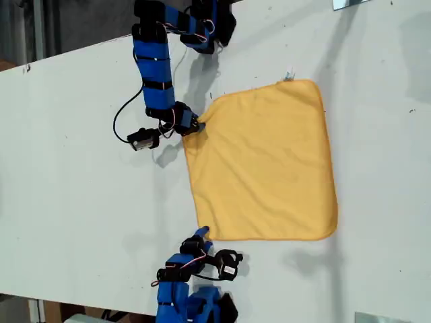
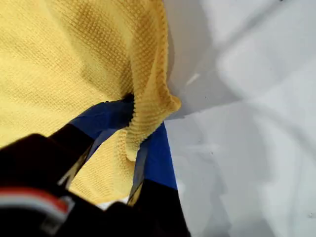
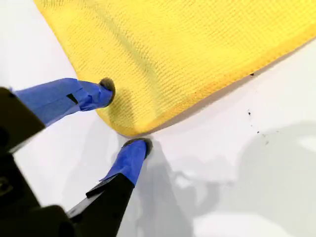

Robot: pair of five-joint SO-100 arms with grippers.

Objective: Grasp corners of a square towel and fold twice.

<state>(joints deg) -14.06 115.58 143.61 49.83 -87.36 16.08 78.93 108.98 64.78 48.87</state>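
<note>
On the white surface (image 1: 81,155) the square towel (image 1: 266,161) lies flat and unfolded, a little past the centre toward 3 o'clock in the exterior view. Both arms stand on its 9 o'clock side, each at one near corner.

My first pincer (image 2: 136,133) is pressed together on the towel: in the first wrist view the hemmed corner (image 2: 148,111) is bunched between the two blue fingertips and stands up from the surface. In the exterior view this is the arm coming from 12 o'clock, with its pincer (image 1: 192,126) at the towel's 10 o'clock corner.

My second pincer (image 3: 126,118) is spread. One blue fingertip (image 3: 91,94) rests at the towel's edge and the other (image 3: 131,158) is on the bare surface, so the rounded corner (image 3: 126,126) lies between them, not yet pinched. In the exterior view this pincer (image 1: 201,233) is at the towel's 7 o'clock corner.

I judge that the coming move depends on this second corner: the pincer must close on it before both arms can carry the near edge toward 3 o'clock, over to the far edge (image 1: 330,148). The small white tag (image 1: 288,75) sits at the far corner near 1 o'clock. Beyond the far edge the surface is bare, and I see nothing in the path of the fold.
</note>
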